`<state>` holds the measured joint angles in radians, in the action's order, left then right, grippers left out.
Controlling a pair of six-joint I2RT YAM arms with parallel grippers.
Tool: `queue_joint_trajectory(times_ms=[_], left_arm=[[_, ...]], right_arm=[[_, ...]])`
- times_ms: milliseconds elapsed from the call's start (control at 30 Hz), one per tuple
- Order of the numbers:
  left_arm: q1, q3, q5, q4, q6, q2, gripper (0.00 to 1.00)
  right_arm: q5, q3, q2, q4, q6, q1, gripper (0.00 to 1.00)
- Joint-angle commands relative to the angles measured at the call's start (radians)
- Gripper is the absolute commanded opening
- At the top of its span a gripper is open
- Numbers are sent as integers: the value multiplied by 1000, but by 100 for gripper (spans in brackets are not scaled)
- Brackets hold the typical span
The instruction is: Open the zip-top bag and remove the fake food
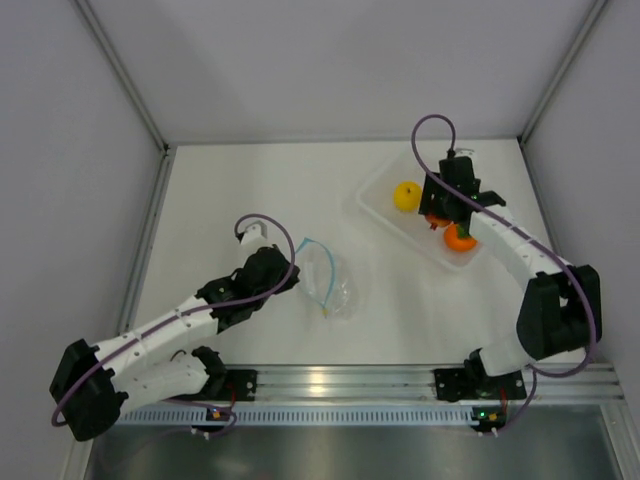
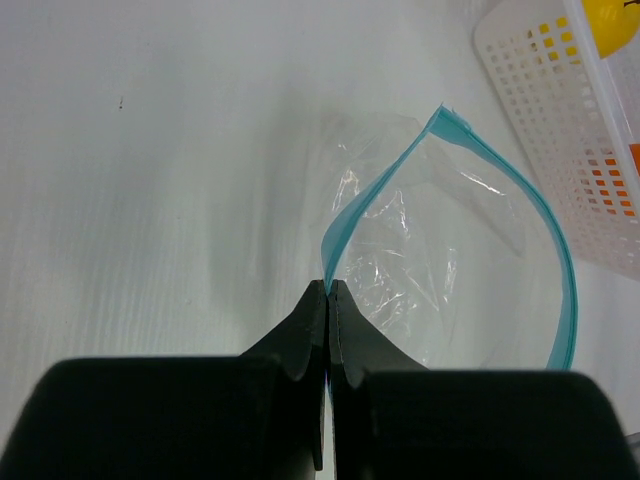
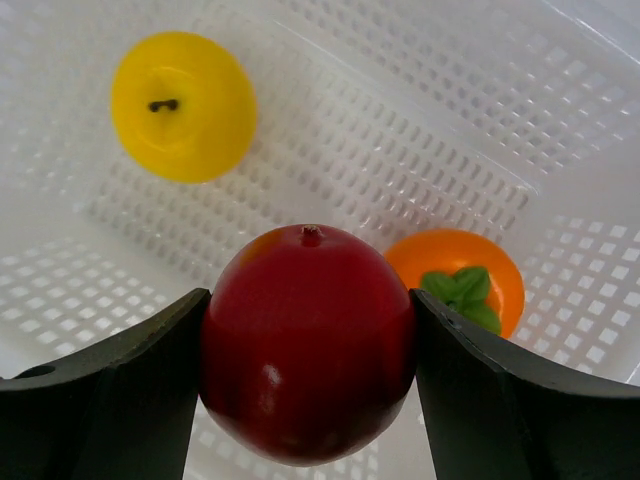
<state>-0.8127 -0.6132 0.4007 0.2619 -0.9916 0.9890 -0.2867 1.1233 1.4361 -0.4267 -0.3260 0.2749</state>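
**Plastic film for one claw, hard round toys for the other**

My left claw is pressed together on the light blue zip strip of the zip-top bag. The bag hangs from it above the white table with its mouth gaping and, as far as I can see, nothing inside. I judge the pouch almost weightless, limp and slippery. The film would bunch or slide out of a pinch, so the stiffer strip at the edge is the place to hold it.

My right claw stands wide around the red fruit, a pad on each flank, over the perforated tray where the yellow fruit and orange fruit lie. The red one looks glossy, rigid and light. It seems likely to squirt free unless gripped across its widest girth, as it is now.
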Motion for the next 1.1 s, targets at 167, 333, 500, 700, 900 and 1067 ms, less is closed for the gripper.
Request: queue_joint_trajectory(times_ms=[167,333,500,700,900,1067], left_arm=[[1,-74,53,12,56,-13,0],[27,-183,118,102,132,-9,0],[96,-255,119,154,205,-19,0],[271,-377,116,240,304,-15,0],[378,-483,223,307,367,36,0],[454,-610,288,307,453,156,0]], right_arm=[[26,164,208,-7,47,-49,71],[31,156,218,-6,27,-48,91],[17,150,164,-21,30,-51,99],[67,109,14,-44,28,-48,99],[191,-2,-181,-6,5,-39,100],[309,-78,-334,6,-28,-34,99]])
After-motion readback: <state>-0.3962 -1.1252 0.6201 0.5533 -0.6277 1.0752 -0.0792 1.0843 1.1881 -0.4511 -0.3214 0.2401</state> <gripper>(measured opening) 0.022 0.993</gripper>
